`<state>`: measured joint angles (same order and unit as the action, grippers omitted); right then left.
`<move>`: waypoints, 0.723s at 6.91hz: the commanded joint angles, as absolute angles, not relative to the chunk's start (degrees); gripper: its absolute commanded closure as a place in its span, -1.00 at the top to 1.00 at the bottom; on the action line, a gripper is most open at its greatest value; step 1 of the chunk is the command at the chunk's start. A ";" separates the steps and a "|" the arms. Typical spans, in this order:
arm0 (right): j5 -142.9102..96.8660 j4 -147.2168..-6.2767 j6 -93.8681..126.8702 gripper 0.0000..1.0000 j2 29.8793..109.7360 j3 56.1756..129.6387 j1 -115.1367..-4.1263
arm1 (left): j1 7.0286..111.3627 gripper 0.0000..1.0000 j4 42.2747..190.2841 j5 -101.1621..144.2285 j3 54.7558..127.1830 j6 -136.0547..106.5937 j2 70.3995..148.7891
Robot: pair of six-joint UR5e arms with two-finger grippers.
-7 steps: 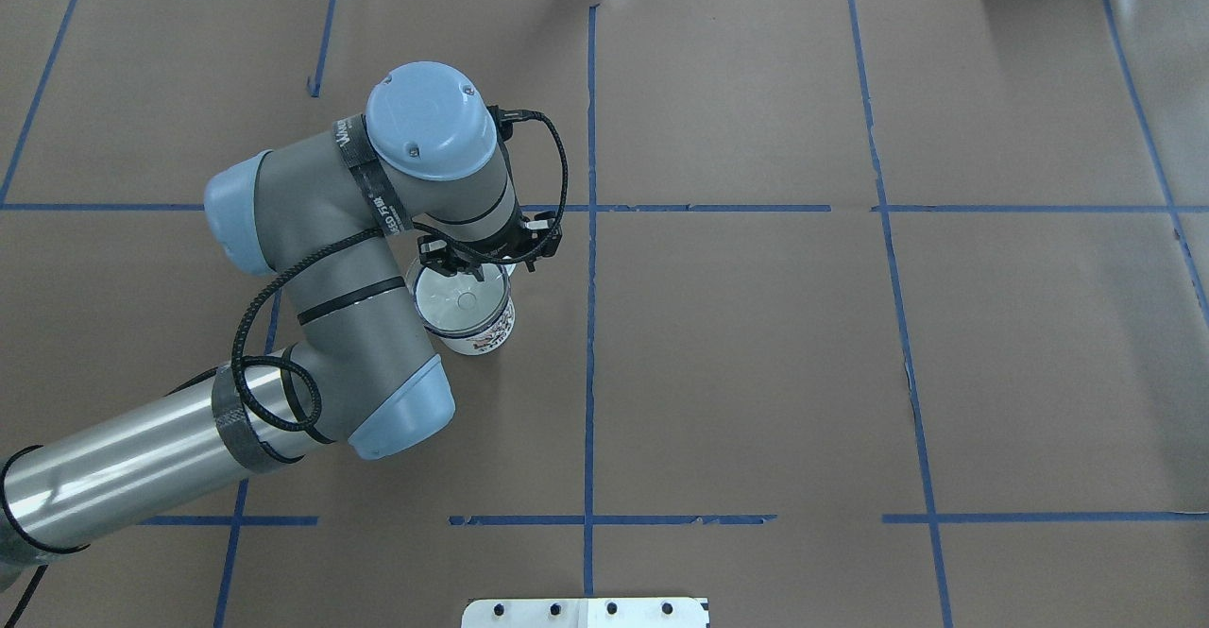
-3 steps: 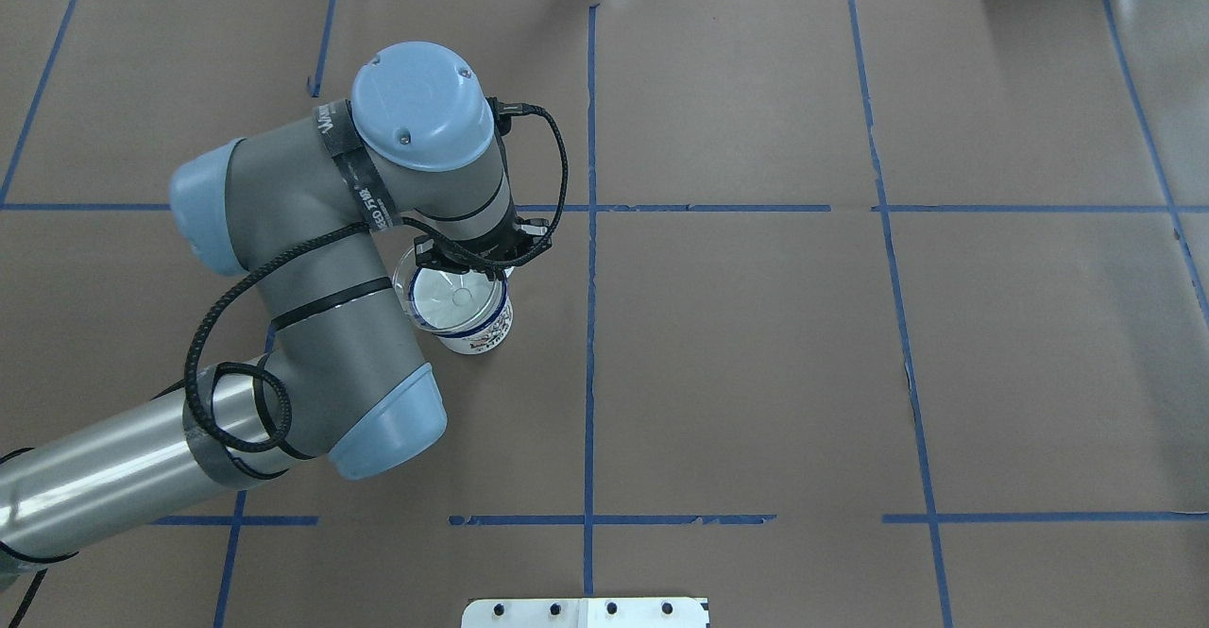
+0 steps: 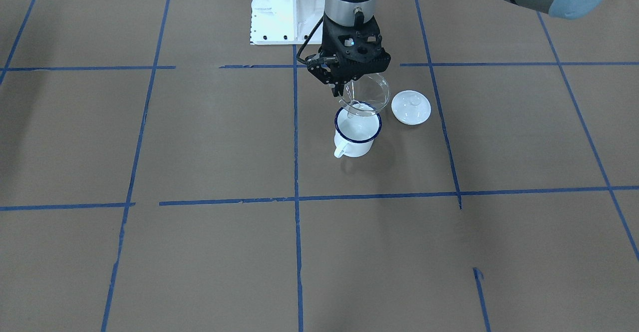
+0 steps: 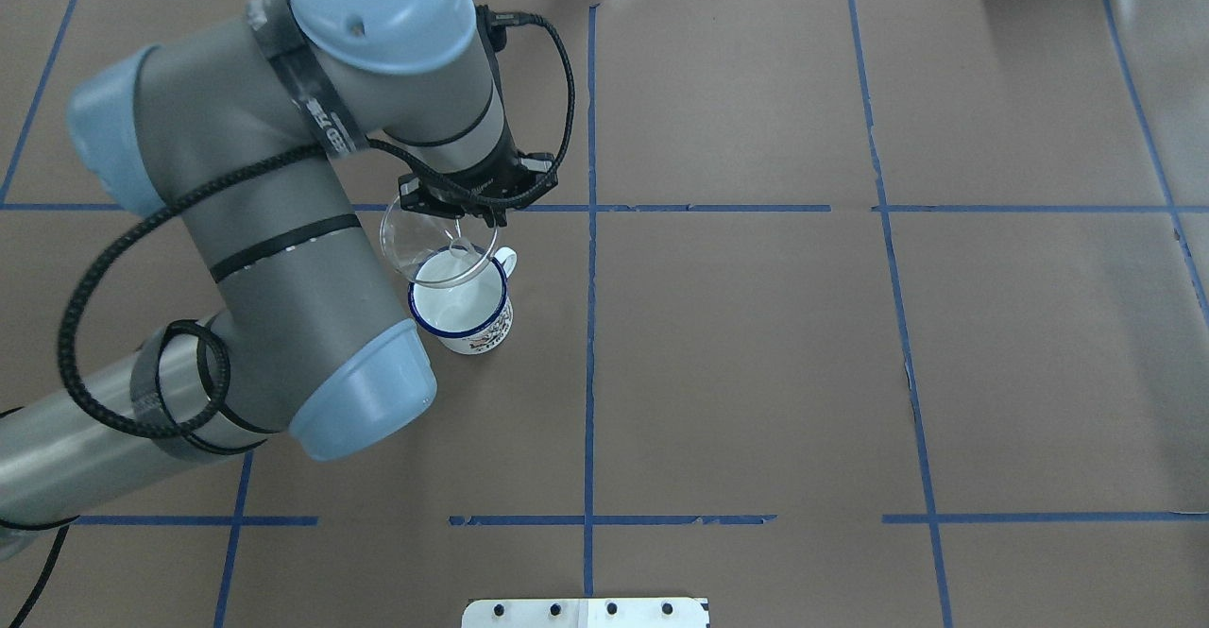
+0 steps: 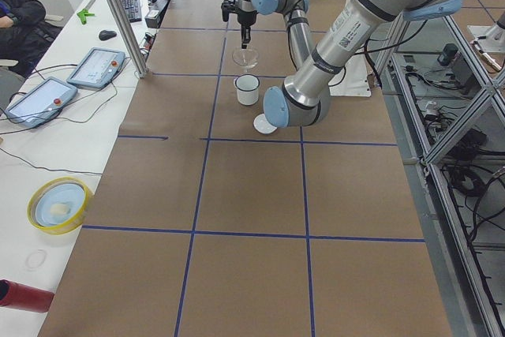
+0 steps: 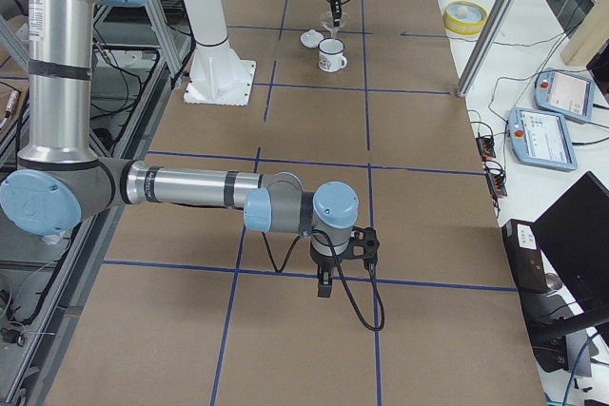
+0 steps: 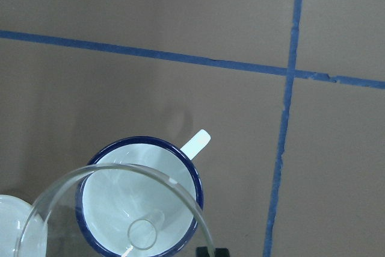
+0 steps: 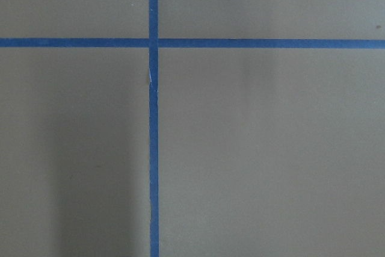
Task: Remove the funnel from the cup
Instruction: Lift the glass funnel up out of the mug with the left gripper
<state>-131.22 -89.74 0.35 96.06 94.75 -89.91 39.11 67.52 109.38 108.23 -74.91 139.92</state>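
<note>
Narrowly closed, the left gripper point(image 3: 348, 91) pinches the thin rim of the funnel point(image 3: 368, 94), a clear, glossy cone with a short spout. The funnel hangs tilted just above the cup point(image 3: 355, 133), its spout over the open mouth. The cup is white enamel with a dark blue rim and a loop handle. A white domed lid point(image 3: 411, 107) lies beside it. Matte brown paper crossed by blue tape lines covers the table point(image 3: 199, 137). The right gripper point(image 6: 324, 284) hovers low, well apart; I cannot tell how its jaws stand.
</note>
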 commanded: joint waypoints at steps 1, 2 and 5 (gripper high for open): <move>-131.22 -89.74 0.35 1.00 96.06 94.75 -89.91 | 43.50 -1.00 73.76 103.42 109.25 -92.78 139.67; -131.22 -89.74 0.35 1.00 96.06 94.75 -89.91 | 43.77 -1.00 84.79 96.75 107.94 -103.69 136.00; -131.22 -89.74 0.35 1.00 96.06 94.75 -89.91 | 46.75 -1.00 109.27 81.07 88.32 -122.72 133.77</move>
